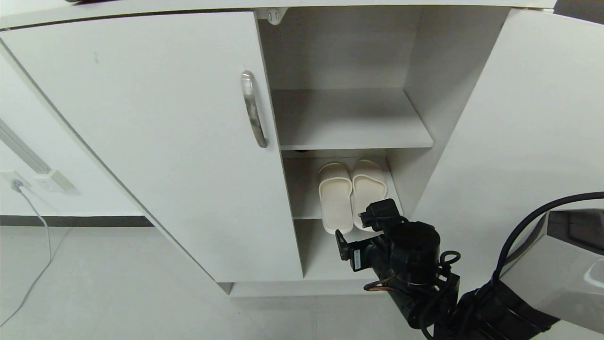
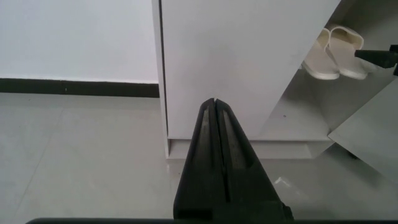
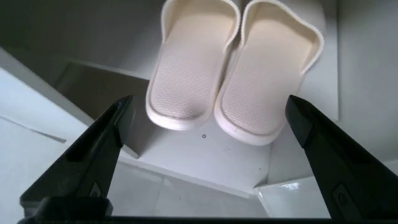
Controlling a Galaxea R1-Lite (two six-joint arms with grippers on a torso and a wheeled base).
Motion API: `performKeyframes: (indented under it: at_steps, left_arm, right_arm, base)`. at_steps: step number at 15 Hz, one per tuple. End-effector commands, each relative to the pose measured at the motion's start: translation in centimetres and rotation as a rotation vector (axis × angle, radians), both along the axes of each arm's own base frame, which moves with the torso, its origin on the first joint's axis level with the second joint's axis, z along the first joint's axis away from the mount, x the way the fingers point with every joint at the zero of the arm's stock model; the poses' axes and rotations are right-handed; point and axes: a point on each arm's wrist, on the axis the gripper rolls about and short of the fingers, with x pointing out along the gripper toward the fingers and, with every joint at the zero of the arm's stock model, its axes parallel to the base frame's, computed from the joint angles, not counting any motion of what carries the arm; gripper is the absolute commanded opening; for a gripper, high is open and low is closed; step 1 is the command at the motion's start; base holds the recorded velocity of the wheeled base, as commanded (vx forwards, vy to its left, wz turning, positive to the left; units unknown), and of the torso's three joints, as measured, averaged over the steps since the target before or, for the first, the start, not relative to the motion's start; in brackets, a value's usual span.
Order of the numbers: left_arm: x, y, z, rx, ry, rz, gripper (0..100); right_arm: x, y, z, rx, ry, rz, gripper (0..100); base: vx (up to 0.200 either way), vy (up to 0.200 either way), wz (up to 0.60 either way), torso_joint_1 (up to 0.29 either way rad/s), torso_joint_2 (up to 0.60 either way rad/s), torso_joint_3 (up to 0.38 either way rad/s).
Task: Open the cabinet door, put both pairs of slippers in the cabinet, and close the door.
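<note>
Lighting: bright, even, diffuse, from overhead.
Closed door [image 1: 141, 132]: flat white, evenly lit.
Handle [image 1: 253, 109]: thin bright highlight along its length.
Cabinet [image 1: 339, 47] interior: greyer than the front, darkest just under upper shelf [image 1: 351, 120].
Slippers [image 1: 350, 194]: soft shadow underneath (clearest from right wrist).
Floor [image 1: 94, 283]: faint shadow along cabinet base.
Head view: straight edges lean and bow toward left and right margins.

1 grey cable [image 1: 46, 226] hangs from what looks like a wall socket [image 1: 12, 182], above a dark baseboard [image 1: 71, 221].
</note>
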Motion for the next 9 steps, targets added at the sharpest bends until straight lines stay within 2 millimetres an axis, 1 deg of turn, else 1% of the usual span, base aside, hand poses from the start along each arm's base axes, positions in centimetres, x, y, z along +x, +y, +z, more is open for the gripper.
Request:
performKeyframes:
  at_steps: [1, 2, 9]
  left_arm:
    - [0.01, 0.0, -0.01, 0.0, 0.002, 0.001, 0]
    - [0.01, 0.0, -0.01, 0.0, 0.002, 0.001, 0]
    - [0.01, 0.0, -0.01, -0.003, 0.002, -0.001, 0]
  right_arm:
    - [-0.08, -0.05, -0.03, -0.001, 0.001, 0.0, 100]
    - [-0.13, -0.11, -0.12, -0.005, 0.005, 0.002, 100]
    - [-0.3, -0.3, -0.45, -0.008, 0.008, 0.002, 100]
  base:
    - [-0.2, 0.0, 0.0, -0.007, 0.0, 0.007]
    - [-0.2, 0.0, 0.0, -0.007, 0.01, 0.012]
    - [0.0, 0.0, 0.0, 0.0, 0.0, 0.0]
